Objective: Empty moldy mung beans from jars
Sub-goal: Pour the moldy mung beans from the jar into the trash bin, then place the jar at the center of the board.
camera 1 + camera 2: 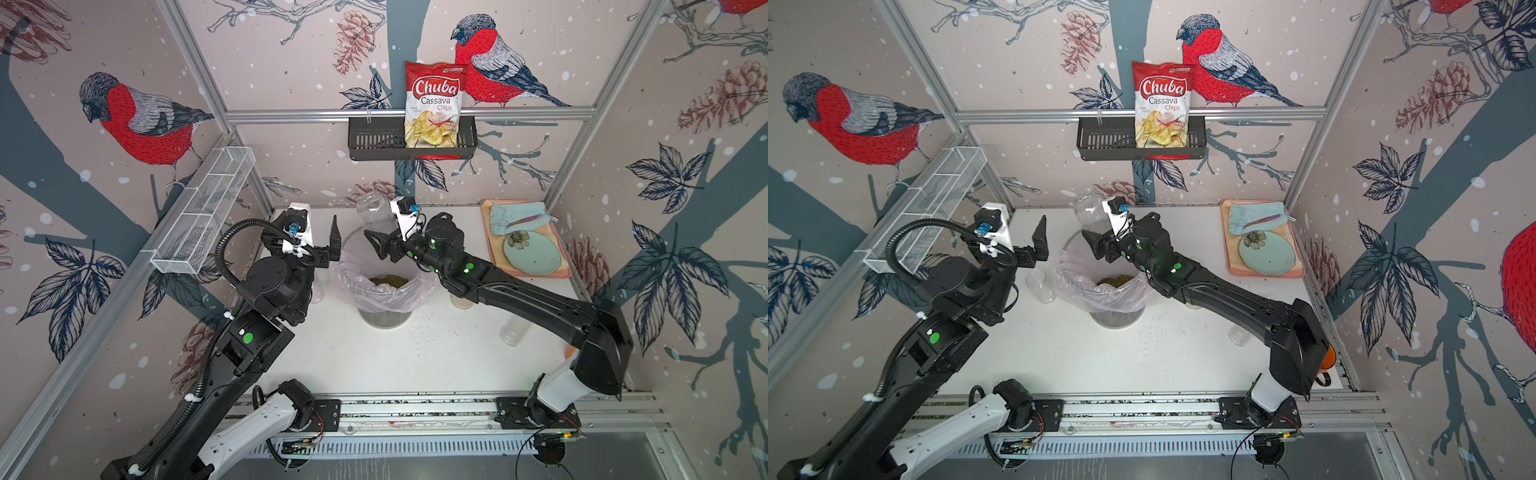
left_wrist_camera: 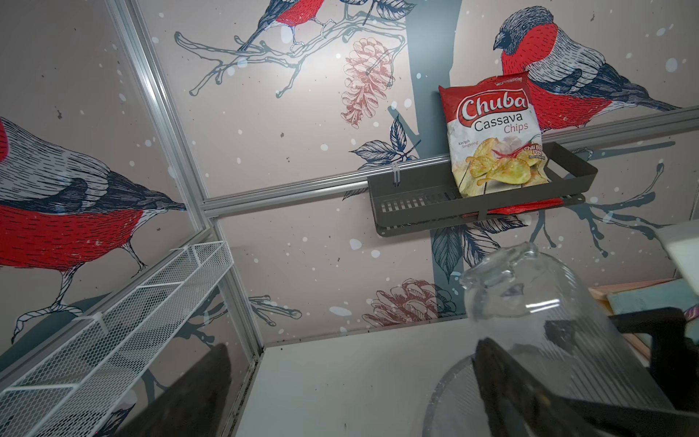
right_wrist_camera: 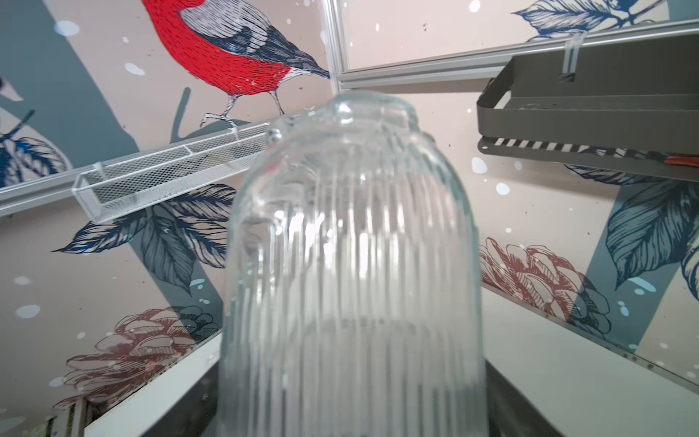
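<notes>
My right gripper (image 1: 388, 237) (image 3: 351, 416) is shut on a clear ribbed jar (image 1: 376, 214) (image 1: 1090, 212) (image 3: 351, 265), held over the back rim of the pink-lined bin (image 1: 353, 286). The jar looks empty and its narrower end points up toward the back wall. Olive-green mung beans (image 1: 388, 280) (image 1: 1116, 280) lie heaped inside the bin. My left gripper (image 1: 330, 249) (image 2: 348, 397) hangs open beside the bin's left rim with nothing between its fingers. A second clear jar (image 1: 1041, 284) stands left of the bin. A third jar (image 1: 510, 332) stands at the front right.
A pink tray (image 1: 485, 208) with a green plate (image 1: 532, 253) and a blue cloth (image 1: 515, 218) sits at the back right. Loose grains (image 1: 415, 328) dot the table. An orange mug (image 1: 1327, 357) peeks from behind my right arm. A white mesh shelf (image 1: 199, 216) lines the left wall.
</notes>
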Tool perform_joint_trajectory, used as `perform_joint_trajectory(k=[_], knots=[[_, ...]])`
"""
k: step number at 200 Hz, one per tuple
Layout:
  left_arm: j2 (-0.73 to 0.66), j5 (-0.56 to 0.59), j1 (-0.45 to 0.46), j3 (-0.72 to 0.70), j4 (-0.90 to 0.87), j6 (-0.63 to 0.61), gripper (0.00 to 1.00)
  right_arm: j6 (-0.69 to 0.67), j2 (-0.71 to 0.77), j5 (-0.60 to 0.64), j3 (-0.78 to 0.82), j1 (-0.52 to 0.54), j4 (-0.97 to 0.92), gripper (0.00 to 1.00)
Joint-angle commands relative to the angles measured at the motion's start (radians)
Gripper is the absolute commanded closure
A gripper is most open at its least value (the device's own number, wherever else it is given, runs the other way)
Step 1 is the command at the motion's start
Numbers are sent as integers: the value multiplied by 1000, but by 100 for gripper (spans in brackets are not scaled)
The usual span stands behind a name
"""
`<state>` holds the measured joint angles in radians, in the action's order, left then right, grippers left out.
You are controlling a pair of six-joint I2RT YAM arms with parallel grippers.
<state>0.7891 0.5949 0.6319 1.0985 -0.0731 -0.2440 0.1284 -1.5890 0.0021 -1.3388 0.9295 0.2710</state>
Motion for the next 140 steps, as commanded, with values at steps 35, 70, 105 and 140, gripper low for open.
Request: perform_joint_trajectory(k=[35, 70, 105, 140], knots=[[-17, 14, -2, -21, 79, 0, 3, 3, 14, -28, -30, 9, 16, 72], [-12, 12, -3, -28, 82, -5, 3, 47, -61, -29, -84, -22, -48, 72], [-12, 3, -3, -30, 75, 3, 3, 172, -6, -275, -73, -65, 30, 71], [-11, -15, -3, -32, 90, 14, 3, 284, 6, -575, -105, -125, 39, 71]])
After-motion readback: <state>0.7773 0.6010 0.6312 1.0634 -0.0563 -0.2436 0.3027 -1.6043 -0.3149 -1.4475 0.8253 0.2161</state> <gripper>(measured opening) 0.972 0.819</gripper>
